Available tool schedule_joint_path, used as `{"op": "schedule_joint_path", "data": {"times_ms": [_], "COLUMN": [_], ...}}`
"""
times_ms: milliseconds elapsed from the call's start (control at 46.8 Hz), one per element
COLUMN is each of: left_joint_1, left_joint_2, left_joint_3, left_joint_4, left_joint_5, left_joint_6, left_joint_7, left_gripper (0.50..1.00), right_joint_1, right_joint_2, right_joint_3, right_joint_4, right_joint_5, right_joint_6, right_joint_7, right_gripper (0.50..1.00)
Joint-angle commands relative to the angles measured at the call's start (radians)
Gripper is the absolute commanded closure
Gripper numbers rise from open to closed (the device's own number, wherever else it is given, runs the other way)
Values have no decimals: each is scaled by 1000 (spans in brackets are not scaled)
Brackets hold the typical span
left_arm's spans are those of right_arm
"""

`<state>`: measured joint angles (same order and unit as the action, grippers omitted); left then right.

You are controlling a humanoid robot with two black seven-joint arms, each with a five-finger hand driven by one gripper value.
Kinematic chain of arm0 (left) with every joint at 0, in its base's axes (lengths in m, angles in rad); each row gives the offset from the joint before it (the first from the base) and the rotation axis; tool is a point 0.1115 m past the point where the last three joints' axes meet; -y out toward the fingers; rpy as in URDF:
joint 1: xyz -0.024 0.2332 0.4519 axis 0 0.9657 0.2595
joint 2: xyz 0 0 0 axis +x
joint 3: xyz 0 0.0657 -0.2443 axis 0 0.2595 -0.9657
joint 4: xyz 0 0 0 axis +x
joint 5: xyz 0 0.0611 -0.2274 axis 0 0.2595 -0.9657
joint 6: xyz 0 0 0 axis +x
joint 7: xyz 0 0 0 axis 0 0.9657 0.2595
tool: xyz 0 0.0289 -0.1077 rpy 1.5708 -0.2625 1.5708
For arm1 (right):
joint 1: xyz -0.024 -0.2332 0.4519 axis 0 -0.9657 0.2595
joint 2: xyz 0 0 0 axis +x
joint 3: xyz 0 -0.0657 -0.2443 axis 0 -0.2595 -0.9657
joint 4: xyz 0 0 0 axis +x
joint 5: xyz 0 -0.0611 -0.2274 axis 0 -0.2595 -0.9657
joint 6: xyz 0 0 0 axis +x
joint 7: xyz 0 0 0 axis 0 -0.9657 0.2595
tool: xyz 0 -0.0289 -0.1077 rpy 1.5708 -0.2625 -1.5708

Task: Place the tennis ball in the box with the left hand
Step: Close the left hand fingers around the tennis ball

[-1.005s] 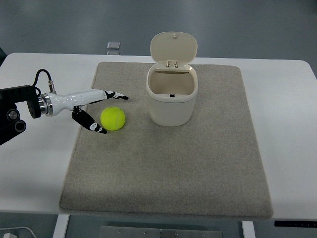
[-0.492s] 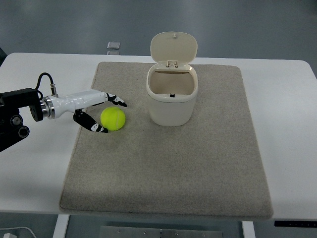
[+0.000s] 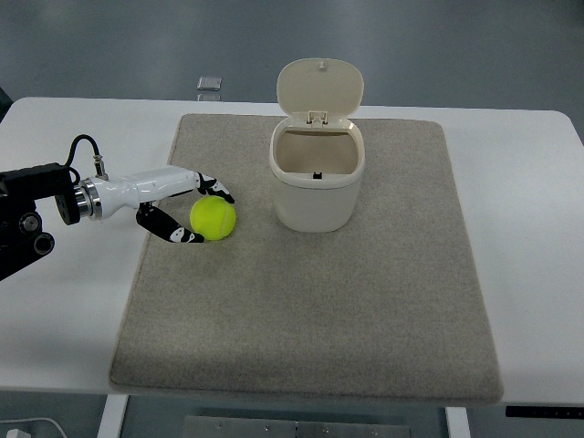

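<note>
A yellow-green tennis ball lies on the grey mat, left of the box. My left hand reaches in from the left edge and is shut on the ball. Its fingers curl over the ball's far side, and the thumb presses its near side. The ball still rests on the mat. The box is a cream bin standing upright near the mat's far middle. Its flip lid is tilted back, so the mouth is open. The right arm is out of view.
The mat covers most of the white table. A small grey object lies on the floor beyond the table's far edge. The left forearm and its black cable lie over the table's left side.
The left hand's fingers have curled from spread to closed around the ball. The ball has shifted slightly to the right, toward the box.
</note>
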<state>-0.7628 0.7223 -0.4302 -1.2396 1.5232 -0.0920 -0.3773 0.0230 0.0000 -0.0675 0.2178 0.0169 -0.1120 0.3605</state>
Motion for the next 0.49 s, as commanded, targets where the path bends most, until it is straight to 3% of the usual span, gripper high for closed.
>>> {"op": "schedule_joint_path", "data": {"times_ms": [0,64,214,470], "left_joint_1": [0,0,0,-7], "left_joint_2": [0,0,2,19], "left_joint_3": [1,-1,-1,-19], "left_joint_4": [0,0,0,-12], "left_joint_5": [0,-2,-2,-8], "left_joint_6": [0,0,0,2], "left_joint_7": [-2,-2,-2,-14], "left_gripper": [823,840,1000,1000], "right_joint_1": [0,0,0,0], "right_joint_2": [0,0,0,0], "right_joint_3": [0,0,0,0], "right_joint_4": [0,0,0,0], "right_joint_5": [0,0,0,0], "right_joint_6": [0,0,0,0], "right_joint_7": [0,0,0,0], "right_gripper": [562,562,562,562]}}
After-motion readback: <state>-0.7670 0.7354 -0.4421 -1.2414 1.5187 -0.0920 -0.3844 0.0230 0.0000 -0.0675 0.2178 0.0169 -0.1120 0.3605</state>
